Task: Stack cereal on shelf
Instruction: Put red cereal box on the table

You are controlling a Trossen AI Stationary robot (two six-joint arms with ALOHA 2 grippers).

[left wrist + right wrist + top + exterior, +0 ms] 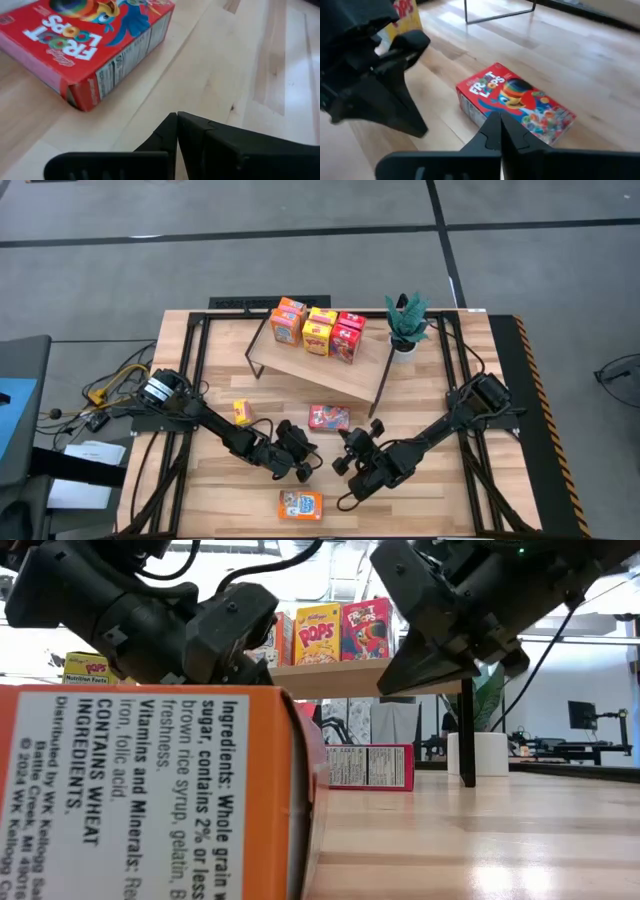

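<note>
Both grippers closed and empty near a flat red box

The left gripper (300, 461) and right gripper (350, 452) had fingers pressed together, holding nothing, hovering just short of a red cereal box (329, 417) lying flat on the table (450, 500). An orange box (300, 505) lay nearer the front edge, a yellow one (241, 412) stood leftward, and three boxes (318, 330) stood on the shelf (330, 370)

Orange cereal box (150, 795), cut off by edges
</note>
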